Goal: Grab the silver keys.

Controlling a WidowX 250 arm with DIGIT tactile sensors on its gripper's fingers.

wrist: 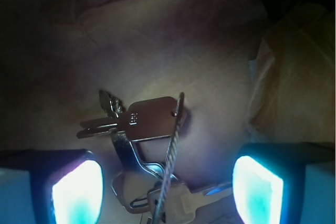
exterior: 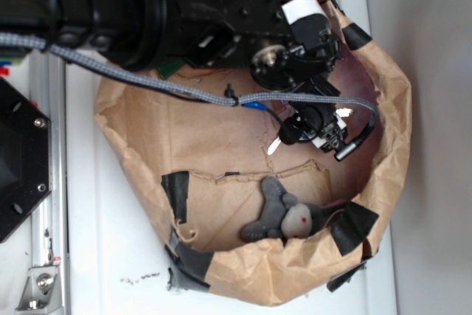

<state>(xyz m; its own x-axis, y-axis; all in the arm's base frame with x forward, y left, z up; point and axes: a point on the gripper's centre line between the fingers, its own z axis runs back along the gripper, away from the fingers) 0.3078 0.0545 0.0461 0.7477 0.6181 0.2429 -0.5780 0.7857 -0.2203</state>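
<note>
two glowing fingers (wrist: 79, 192) of our claw (wrist: 168, 192) stand spread wide, holding nothing, with the silver keys (wrist: 149, 121) lying between and just ahead of them on the brown paper (exterior: 214, 145) floor of the bag. we judge the best move is straight down, keeping the wire ring (wrist: 170, 156) centred, then closing on the thickest part of the bunch.

The black arm (exterior: 147, 12) reaches in from the upper left, wrist bent down. The gripper (wrist: 168, 187) has its jaws spread wide.
</note>
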